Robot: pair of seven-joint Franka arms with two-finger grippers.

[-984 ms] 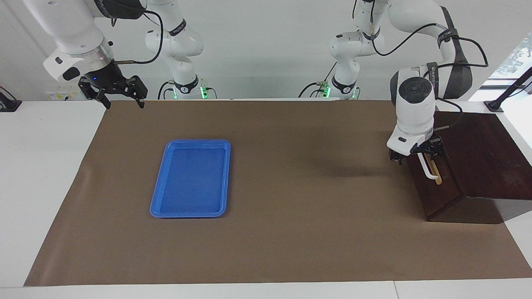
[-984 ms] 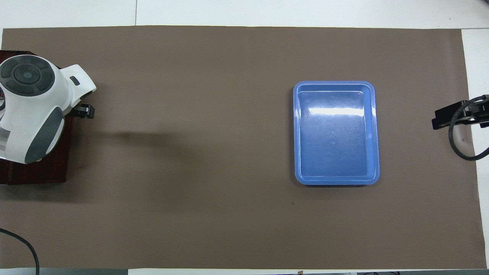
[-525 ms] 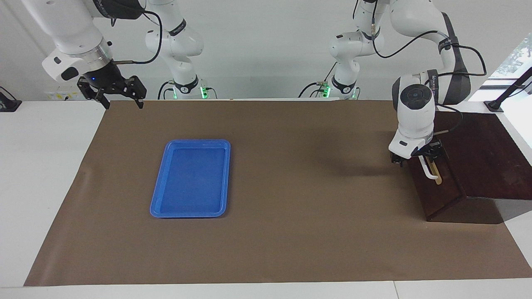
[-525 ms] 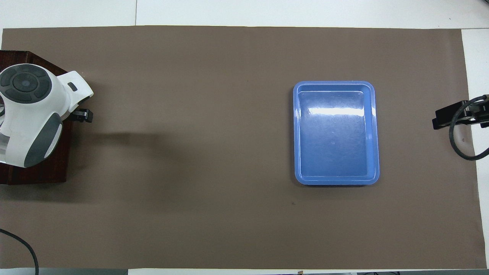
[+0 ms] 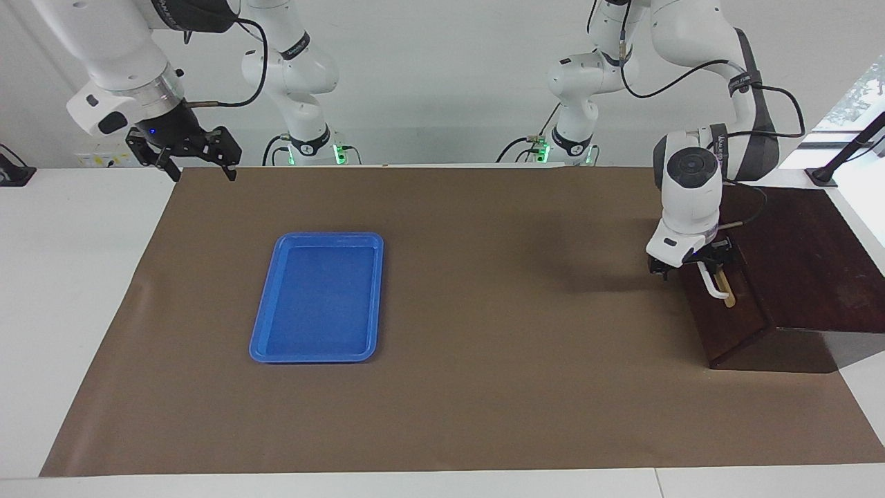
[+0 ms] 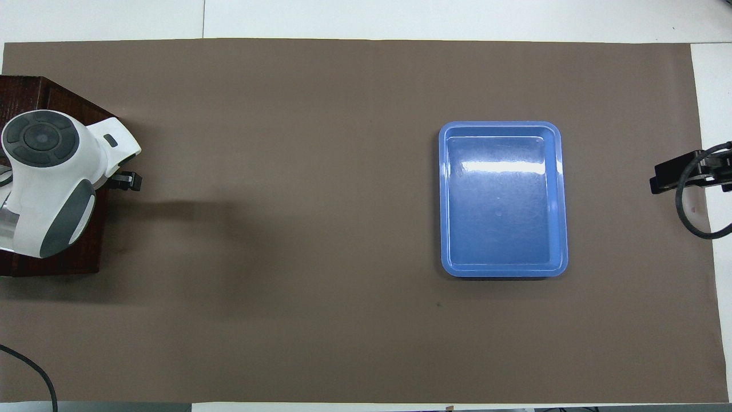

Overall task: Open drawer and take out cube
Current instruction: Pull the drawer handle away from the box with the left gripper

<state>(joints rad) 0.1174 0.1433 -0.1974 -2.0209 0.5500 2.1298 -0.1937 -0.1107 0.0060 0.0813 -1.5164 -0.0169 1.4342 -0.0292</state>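
At the left arm's end of the table we found the left gripper (image 5: pixel 691 264) low against the drawer (image 5: pixel 726 304), at the end of its white handle (image 5: pixel 712 282) nearer the robots. Its fingers stood apart, one on each side of that end, and we could not tell whether they touched the bar. The forearm came down steeply from a bent elbow, and in the overhead view the wrist housing covered most of the drawer front, with only one dark fingertip (image 6: pixel 127 182) showing past it. The drawer was shut, its dark front flush with the wooden cabinet (image 5: pixel 795 263), and we saw no cube.

Over the middle of the brown mat's (image 5: pixel 484 387) edge at the right arm's end, the right gripper (image 5: pixel 200 164) hung in the air with its fingers spread and nothing between them; that arm waited. A blue tray (image 5: pixel 266 339) lay on the mat, well apart from both grippers.

Against the picture a second before, the left wrist had shifted slightly toward the robots along the handle, and the right gripper had barely moved. The drawer and tray had not moved.
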